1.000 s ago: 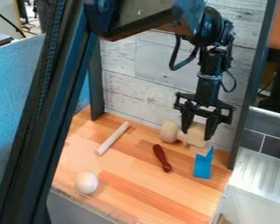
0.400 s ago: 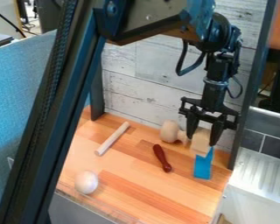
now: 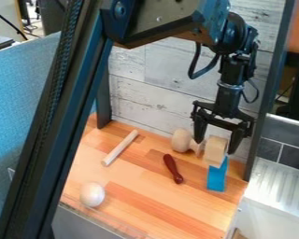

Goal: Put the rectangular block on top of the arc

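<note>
The gripper (image 3: 219,142) hangs at the right of the work surface, near the back wall, with its fingers apart on either side of the block. The pale wooden rectangular block (image 3: 215,151) stands between them, with a gap at each side. Below the block's front edge a blue piece (image 3: 217,176) shows, its upper part overlapped by the block. What bears the block at the back is hidden. I cannot make out an arc shape apart from this blue piece.
Left of the block lies a knobbed wooden piece (image 3: 182,140). A dark red pin (image 3: 173,168), a pale rod (image 3: 120,148) and a whitish ball (image 3: 92,194) are on the wooden surface (image 3: 136,214). A dark post rises close at the right.
The gripper and block first moved right, bringing the block above the blue piece. Since then the fingers have opened off the block, which has stayed there.
</note>
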